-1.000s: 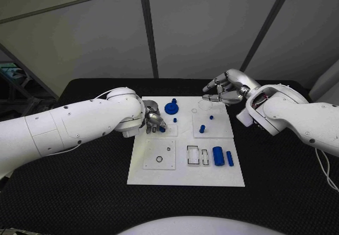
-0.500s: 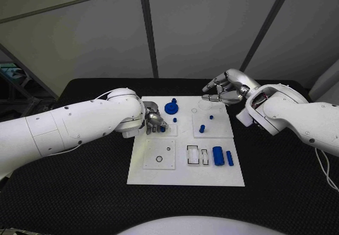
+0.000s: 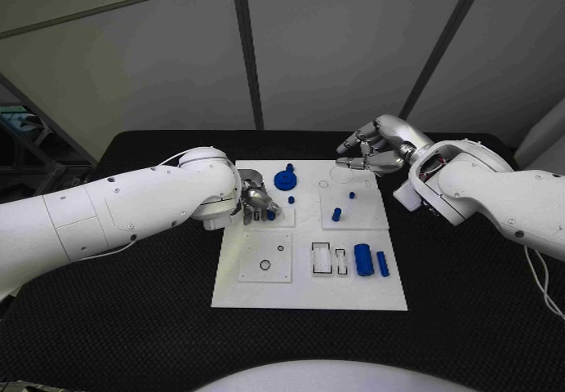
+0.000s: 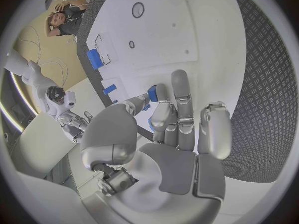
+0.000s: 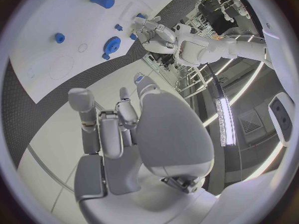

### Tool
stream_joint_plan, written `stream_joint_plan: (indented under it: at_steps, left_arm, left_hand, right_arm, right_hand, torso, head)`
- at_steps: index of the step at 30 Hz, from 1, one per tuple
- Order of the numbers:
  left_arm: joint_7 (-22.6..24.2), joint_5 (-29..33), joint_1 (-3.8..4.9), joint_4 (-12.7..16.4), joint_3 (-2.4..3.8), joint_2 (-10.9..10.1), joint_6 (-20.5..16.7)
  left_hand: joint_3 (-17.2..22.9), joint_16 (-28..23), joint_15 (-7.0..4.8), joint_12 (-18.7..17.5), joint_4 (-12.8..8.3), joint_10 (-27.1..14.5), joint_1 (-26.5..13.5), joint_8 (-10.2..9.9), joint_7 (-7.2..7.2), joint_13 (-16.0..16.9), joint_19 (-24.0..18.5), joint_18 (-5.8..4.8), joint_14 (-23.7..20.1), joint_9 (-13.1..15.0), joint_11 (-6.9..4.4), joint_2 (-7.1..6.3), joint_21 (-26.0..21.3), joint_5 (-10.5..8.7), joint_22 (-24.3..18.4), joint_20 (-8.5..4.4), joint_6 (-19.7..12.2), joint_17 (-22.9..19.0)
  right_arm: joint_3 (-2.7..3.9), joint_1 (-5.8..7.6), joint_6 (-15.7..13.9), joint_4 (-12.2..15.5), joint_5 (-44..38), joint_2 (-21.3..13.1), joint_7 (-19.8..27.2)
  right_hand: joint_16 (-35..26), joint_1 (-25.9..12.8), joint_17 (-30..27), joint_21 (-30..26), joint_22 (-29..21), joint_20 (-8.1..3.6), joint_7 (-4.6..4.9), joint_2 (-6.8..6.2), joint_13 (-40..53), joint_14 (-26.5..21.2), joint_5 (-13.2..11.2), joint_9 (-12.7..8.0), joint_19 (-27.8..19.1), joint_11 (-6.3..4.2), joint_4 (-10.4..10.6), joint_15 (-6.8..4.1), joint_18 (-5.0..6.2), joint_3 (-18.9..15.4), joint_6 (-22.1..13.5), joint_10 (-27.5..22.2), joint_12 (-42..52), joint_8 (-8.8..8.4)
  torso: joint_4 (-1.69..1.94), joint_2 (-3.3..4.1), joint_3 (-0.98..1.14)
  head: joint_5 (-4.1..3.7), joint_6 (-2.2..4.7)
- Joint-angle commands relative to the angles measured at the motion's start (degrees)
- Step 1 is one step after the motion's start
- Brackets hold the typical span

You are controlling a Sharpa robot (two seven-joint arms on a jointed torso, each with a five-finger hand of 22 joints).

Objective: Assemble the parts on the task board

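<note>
The white board (image 3: 311, 245) lies in the middle of the black tabletop (image 3: 130, 294). The left robot hand (image 3: 258, 204) sits low over the board's left edge, fingers curled round a small blue part (image 4: 152, 93); the left wrist view shows that part pinched between fingertips (image 4: 163, 95) and thumb, just above the board. The right robot hand (image 3: 375, 147) hovers at the board's far right corner with its fingers curled in and apart from the parts. Nothing shows in them, so I judge it empty and part open.

On the board a blue gear (image 3: 285, 179) stands near the far edge, with a small peg (image 3: 291, 200) beside the left hand. Two more pegs (image 3: 337, 215) stand on the right half, and a blue cylinder (image 3: 362, 259) and a thinner pin (image 3: 383, 264) lie toward the near right corner.

The step in hand seems to be seating the pinched part into the board near its left edge. The risks, as I judge them:

- The grip is a shallow fingertip pinch, so the part could twist or slip if pressed down off-axis.
- The fingers hide the seat from the head view, so the part may meet the rim of its hole and jam or tip.
- The small peg stands very near the left hand, and a sideways correction could knock it over.
- A hard push on the edge could shift the whole board, since nothing visibly holds it.
</note>
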Motion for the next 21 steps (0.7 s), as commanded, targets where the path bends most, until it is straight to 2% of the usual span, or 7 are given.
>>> stream_joint_plan:
  at_steps: [1, 8, 14, 18, 21]
  left_arm:
    - [-0.38, -0.15, 0.04, 0.16, 0.01, -0.10, 0.10]
    - [-0.37, -0.16, 0.04, 0.90, 0.08, -0.88, -0.52]
    - [-0.56, -0.16, 0.13, 1.70, 0.45, -1.75, -0.77]
    - [-0.54, -0.16, 0.17, 2.13, 1.58, -2.11, -1.11]
    - [-0.30, -0.16, 0.18, 2.45, 2.70, -2.42, -1.64]
  left_hand:
    - [-1.53, -0.30, -0.29, 0.17, 0.51, 0.34, -0.73, -0.10, 0.14, 0.08, 0.29, -0.19, -0.05, -0.13, 0.09, -0.17, 0.16, -0.25, 1.79, 0.11, 0.42, 0.09]
    - [-7.02, -0.35, -0.32, -0.02, 1.85, 0.22, -0.85, -0.20, 0.15, -0.10, 0.22, -0.15, -0.05, -0.41, 0.10, -0.50, -0.02, -0.28, 1.74, 0.10, 0.43, 0.16]
    - [-11.27, -0.39, -0.31, -0.50, 2.63, -0.09, 0.14, -0.13, 0.20, -0.73, 0.14, -0.11, -0.06, -0.50, 0.11, -0.56, -0.21, -0.26, 1.66, 0.07, 0.17, 0.22]
    - [-13.65, -0.42, -0.30, -0.82, 3.26, -0.36, 1.03, -0.10, 0.27, -1.16, -0.04, -0.02, -0.07, -0.55, 0.16, -0.21, -0.51, -0.21, 1.35, 0.08, -0.14, 0.25]
    - [-15.47, -0.46, -0.26, -1.61, 3.74, -0.96, 1.93, -0.31, 0.46, -2.17, -0.42, 0.15, -0.10, -0.68, 0.30, 0.03, -1.05, -0.17, 0.71, 0.11, -0.82, 0.28]
  right_arm:
    - [0.04, 0.08, 0.36, 0.03, 0.10, 0.00, 0.11]
    - [0.04, 0.08, 0.37, -0.06, 0.10, -0.02, 0.09]
    - [0.04, 0.08, 0.35, -0.22, 0.09, -0.02, -0.06]
    - [0.04, 0.08, 0.37, -0.42, 0.10, 0.05, 0.02]
    - [0.04, 0.07, 0.39, -0.63, 0.10, 0.16, 0.09]
  right_hand:
    - [-0.36, -0.53, 4.20, -0.34, -0.06, -0.01, -0.13, -0.14, -0.05, 3.27, 0.25, -0.05, -0.34, -0.35, 0.22, -0.22, 1.03, -0.17, 0.27, 0.03, -0.20, 0.35]
    - [-0.38, -0.62, 4.18, -0.35, -0.06, -0.02, -0.13, -0.13, -0.06, 3.27, 0.26, -0.06, -0.33, -0.35, 0.29, -0.23, 1.03, -0.20, 0.26, 0.03, -0.20, 0.36]
    - [-0.46, -0.65, 4.05, -0.43, -0.18, -0.02, -0.13, -0.12, -0.10, 3.24, 0.27, -0.06, -0.38, -0.35, 0.32, -0.23, 1.05, -0.21, 0.25, 0.01, -0.23, 0.37]
    - [-0.53, -0.76, 3.95, -0.56, -0.37, -0.03, -0.15, -0.15, -0.15, 3.22, 0.27, -0.07, -0.46, -0.36, 0.39, -0.24, 1.08, -0.28, 0.23, -0.02, -0.26, 0.40]
    - [-0.58, -0.97, 3.91, -0.65, -0.45, -0.04, -0.16, -0.25, -0.20, 3.21, 0.27, -0.08, -0.46, -0.38, 0.54, -0.25, 1.09, -0.45, 0.19, -0.04, -0.28, 0.43]
  torso:
    - [0.00, -0.01, -0.01]
    - [0.05, -0.04, -0.03]
    - [0.00, -0.04, -0.02]
    - [0.02, 0.01, -0.04]
    - [0.00, -0.04, -0.04]
  head:
    - [0.07, 0.04]
    - [0.01, 0.05]
    - [0.09, 0.06]
    - [0.01, 0.18]
    - [0.00, 0.21]
